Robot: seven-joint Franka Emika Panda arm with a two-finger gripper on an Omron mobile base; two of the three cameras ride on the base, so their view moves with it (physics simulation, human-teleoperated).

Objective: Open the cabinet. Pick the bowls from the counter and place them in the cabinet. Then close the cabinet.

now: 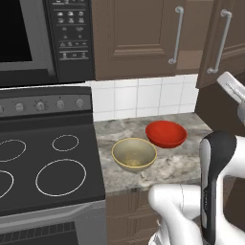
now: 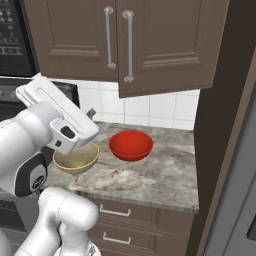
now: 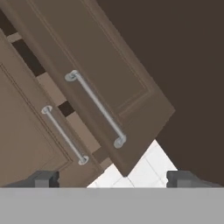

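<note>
Wooden and stiff, the cabinet hung with its right door ajar, best pulled by its silver handle, while the rigid, likely slippery red bowl and tan bowl sat on the counter for rim grasps, gripper fingers apart.

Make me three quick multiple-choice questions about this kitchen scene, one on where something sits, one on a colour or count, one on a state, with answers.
1. Where is the red bowl?
A. on the stovetop
B. on the counter
C. inside the cabinet

2. How many bowls are on the counter?
A. one
B. two
C. three

3. How does the cabinet's right door stand?
A. partly open
B. fully shut
C. taken off

Answers: 1 B, the red bowl rests on the stone slab beside the tan bowl. 2 B, one red and one tan. 3 A, the right door swings out from the left door, and the hand view shows a gap between them.
</note>
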